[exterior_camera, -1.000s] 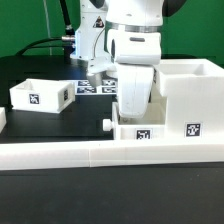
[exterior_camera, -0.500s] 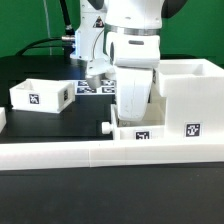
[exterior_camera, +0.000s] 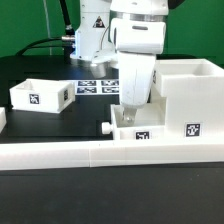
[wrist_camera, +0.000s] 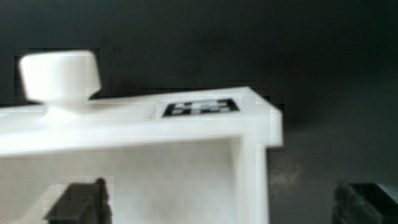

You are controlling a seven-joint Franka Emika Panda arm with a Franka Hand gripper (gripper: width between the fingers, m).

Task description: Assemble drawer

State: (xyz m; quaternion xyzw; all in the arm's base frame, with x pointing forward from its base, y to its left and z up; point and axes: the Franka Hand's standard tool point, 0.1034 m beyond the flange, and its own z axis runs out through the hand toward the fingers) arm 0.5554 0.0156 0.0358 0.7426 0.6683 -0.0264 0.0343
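Observation:
The large white housing (exterior_camera: 190,95) stands on the exterior view's right. A small knobbed tray (exterior_camera: 136,127) sits against its left side, knob (exterior_camera: 106,127) pointing left. My gripper (exterior_camera: 134,101) hangs just above this tray, jaws open and empty. In the wrist view the tray (wrist_camera: 160,140), its knob (wrist_camera: 59,75) and a tag (wrist_camera: 201,107) fill the picture. The two dark fingertips (wrist_camera: 75,202) stand far apart on either side of the tray's side wall, the gripper (wrist_camera: 222,205) not touching it. The second tray (exterior_camera: 42,95) rests at the exterior view's left.
A long low white border rail (exterior_camera: 100,155) runs across the front. The marker board (exterior_camera: 92,87) lies flat on the black table behind the arm. A green wall and cables are at the back.
My gripper has lifted up from the tray beside the housing and shifted slightly to the exterior view's right. The tray stays in place.

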